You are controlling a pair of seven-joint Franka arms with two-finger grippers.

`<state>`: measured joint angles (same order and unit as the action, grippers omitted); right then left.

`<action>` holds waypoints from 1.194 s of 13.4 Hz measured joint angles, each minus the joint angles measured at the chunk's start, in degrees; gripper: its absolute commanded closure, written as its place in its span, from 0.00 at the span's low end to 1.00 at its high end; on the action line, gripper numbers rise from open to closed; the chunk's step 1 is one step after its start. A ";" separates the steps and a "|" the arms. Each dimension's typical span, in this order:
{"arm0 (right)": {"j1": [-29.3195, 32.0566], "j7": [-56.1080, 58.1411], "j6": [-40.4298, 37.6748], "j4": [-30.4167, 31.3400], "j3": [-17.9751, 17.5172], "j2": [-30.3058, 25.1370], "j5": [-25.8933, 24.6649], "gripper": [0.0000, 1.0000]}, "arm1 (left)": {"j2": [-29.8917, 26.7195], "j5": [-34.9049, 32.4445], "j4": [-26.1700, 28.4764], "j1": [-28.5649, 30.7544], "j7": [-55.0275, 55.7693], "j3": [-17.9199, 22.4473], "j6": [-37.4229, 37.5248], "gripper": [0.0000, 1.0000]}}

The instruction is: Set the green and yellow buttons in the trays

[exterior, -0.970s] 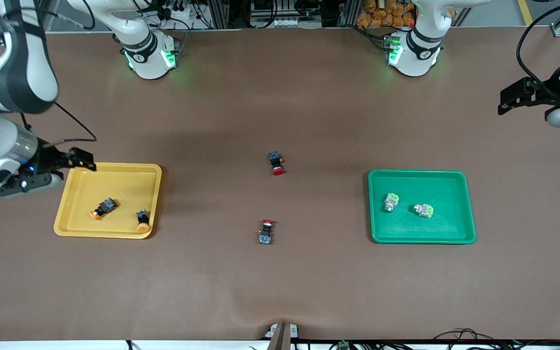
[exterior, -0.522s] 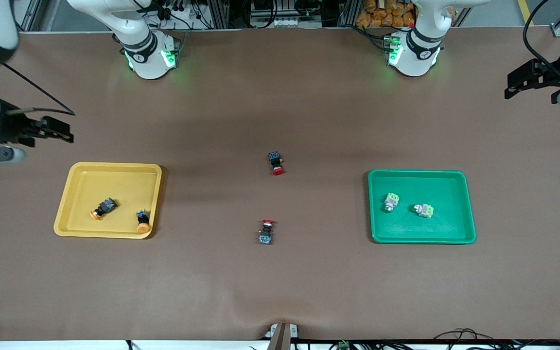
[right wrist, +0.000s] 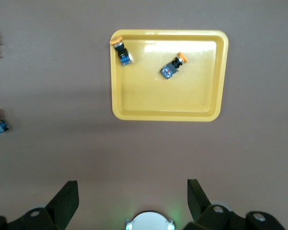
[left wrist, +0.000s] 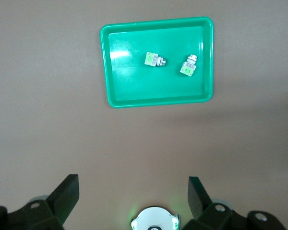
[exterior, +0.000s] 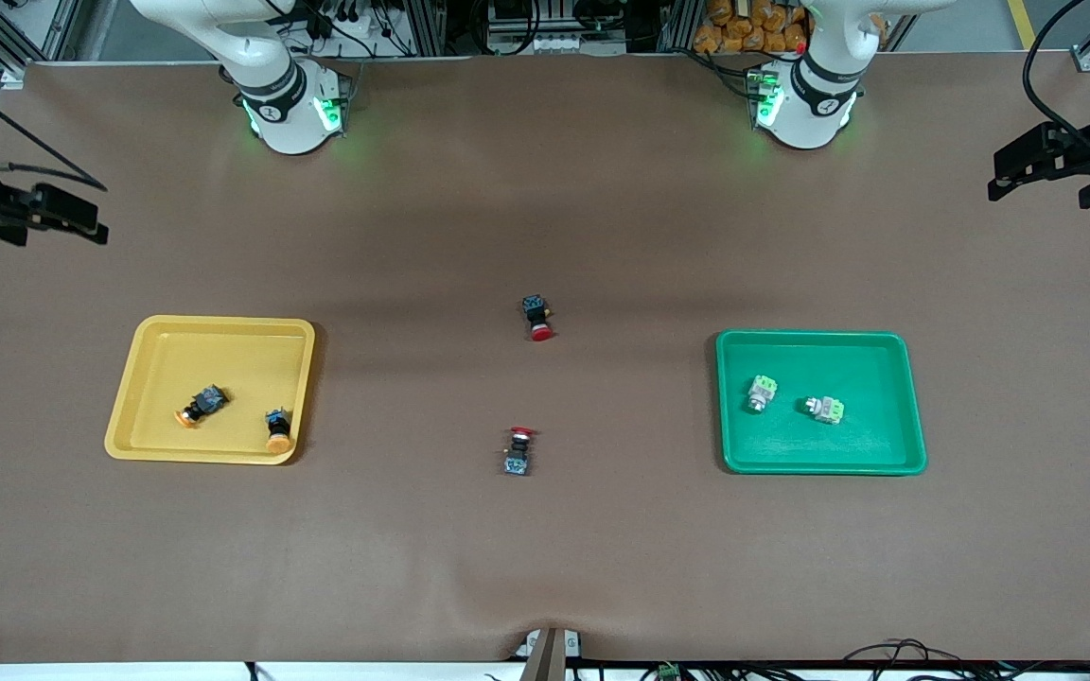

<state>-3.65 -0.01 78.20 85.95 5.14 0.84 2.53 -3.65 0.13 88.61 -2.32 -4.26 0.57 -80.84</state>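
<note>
Front view shows the brown matte desk [exterior: 545, 549] with both arms drawn up and away toward its ends since a second ago. The right end effector [exterior: 53, 216], which was over the yellow tray's corner then, now hangs over bare desk by the edge, spread open and empty. The left end effector [exterior: 1037, 165] has lifted slightly too, over the desk at the left arm's end, also open and empty. I judge the sorting done and the arms retreating.

The yellow tray [exterior: 143, 378] is a shallow, glossy plastic rectangle with rounded corners and a raised rim. The green tray [exterior: 895, 445], taken as the landmark, is the same shape and sheen. It lies well apart from the yellow tray, toward the left arm's end.

Inside the green tray lie two whitish-grey switches with pale green parts [exterior: 761, 392] [exterior: 825, 409], near each other but apart. In the yellow tray rest two dark-bodied switches with round orange-yellow caps [exterior: 200, 406] [exterior: 277, 430], on their sides. Two red-capped switches [exterior: 536, 317] [exterior: 518, 449] lie on the desk between the trays, unmoved, and belong in neither.
</note>
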 measured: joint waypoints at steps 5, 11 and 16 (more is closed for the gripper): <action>0.00 -0.57 -0.37 0.16 0.00 -1.01 0.34 0.00 | 0.01 0.00 0.07 0.18 0.02 0.05 -0.18 0.00; 0.00 -0.58 -0.31 0.26 0.00 -0.95 0.40 0.00 | 0.27 0.00 0.07 0.17 2.16 0.00 -0.18 0.00; 0.00 -0.59 -0.27 0.29 0.00 -0.78 0.41 0.00 | 0.27 0.00 0.07 0.17 6.70 0.00 -0.18 0.00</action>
<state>-3.65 -0.60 77.93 86.24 5.15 0.07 2.94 -3.38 0.14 88.67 -2.15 2.44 0.58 -81.02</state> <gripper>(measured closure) 0.000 0.000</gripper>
